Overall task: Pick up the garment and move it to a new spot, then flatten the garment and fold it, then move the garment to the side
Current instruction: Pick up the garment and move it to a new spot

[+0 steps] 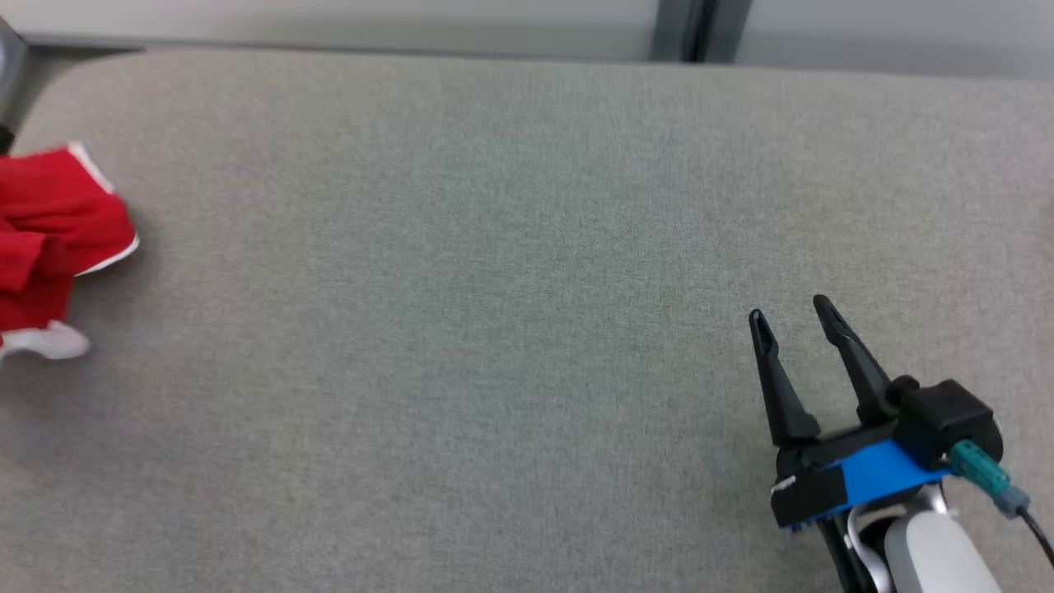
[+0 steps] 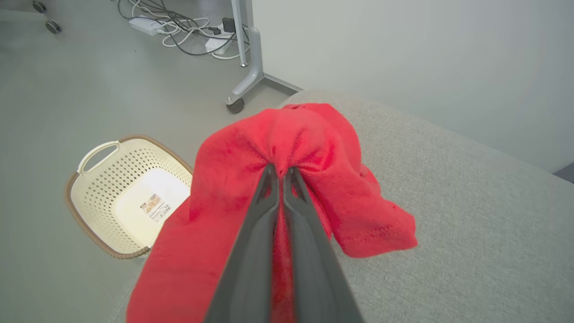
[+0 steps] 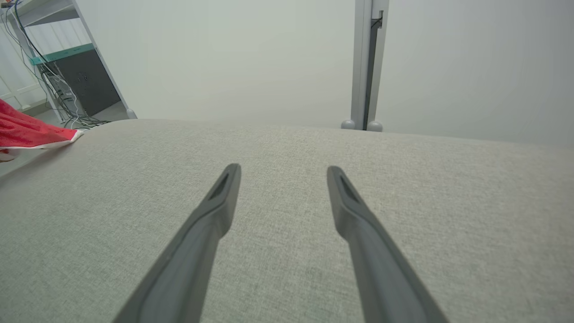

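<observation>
Two grippers over the grey fabric surface: left gripper clamped tight on a bunched fold of the red, white-trimmed garment at the surface's left edge, right gripper spread wide and empty; left wrist view adds a cream basket on the floor.

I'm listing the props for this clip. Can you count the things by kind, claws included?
Garment: 1
Basket: 1
Claws: 2 (left claw, right claw)
Total: 4
</observation>
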{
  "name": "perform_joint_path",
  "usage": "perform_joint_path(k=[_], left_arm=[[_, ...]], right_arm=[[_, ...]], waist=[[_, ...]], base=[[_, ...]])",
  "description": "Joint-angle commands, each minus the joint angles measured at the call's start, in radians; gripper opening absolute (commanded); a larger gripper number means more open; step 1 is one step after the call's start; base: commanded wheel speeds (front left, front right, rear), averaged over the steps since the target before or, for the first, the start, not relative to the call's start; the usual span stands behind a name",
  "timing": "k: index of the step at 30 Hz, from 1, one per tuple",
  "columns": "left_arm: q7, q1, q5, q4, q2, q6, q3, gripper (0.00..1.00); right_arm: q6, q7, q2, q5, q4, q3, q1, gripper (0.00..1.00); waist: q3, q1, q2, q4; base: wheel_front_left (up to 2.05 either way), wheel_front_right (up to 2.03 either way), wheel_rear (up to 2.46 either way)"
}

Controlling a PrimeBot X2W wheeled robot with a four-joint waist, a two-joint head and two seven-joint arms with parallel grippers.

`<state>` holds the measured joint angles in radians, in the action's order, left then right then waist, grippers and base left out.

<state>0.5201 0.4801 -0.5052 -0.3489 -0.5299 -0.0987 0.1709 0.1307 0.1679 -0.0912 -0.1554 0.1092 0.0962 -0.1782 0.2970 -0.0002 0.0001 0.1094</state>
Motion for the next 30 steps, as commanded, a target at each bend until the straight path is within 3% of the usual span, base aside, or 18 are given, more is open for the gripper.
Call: perform_joint_path(k=[1,10,16,23,30], left_arm=[[-0.006,0.016,0.009,0.009,-0.006,0.007,-0.009,0.0],[-0.015,0.147,0.075,0.175,-0.004,0.129,-0.183,0.0],[-0.007,0.217,0.075,0.267,0.036,0.188,-0.296,0.0],[-0.002,0.224,0.054,0.367,0.106,0.214,-0.432,0.0],[-0.039,0.143,0.04,0.364,0.198,0.217,-0.545,0.0]], right_arm=[[0.0,0.007,0.006,-0.006,0.004,0.002,0.01,1.0],[0.0,0.034,0.032,-0.033,0.06,-0.005,0.055,1.0],[0.0,0.029,0.037,-0.037,0.061,0.009,0.067,1.0],[0.0,0.021,0.04,-0.038,0.057,0.011,0.087,1.0],[0.0,0.004,0.041,-0.033,0.036,0.022,0.092,1.0]], waist=[[-0.029,0.0002,-0.0001,-0.018],[-0.187,0.0002,-0.0001,-0.027],[-0.229,0.0002,-0.0001,-0.095],[-0.247,0.0002,-0.0001,-0.192],[-0.241,0.0002,-0.0001,-0.29]], base=[[0.0,0.0,0.0],[0.0,0.0,0.0],[0.0,0.0,0.0],[0.0,0.0,0.0],[0.0,0.0,0.0]])
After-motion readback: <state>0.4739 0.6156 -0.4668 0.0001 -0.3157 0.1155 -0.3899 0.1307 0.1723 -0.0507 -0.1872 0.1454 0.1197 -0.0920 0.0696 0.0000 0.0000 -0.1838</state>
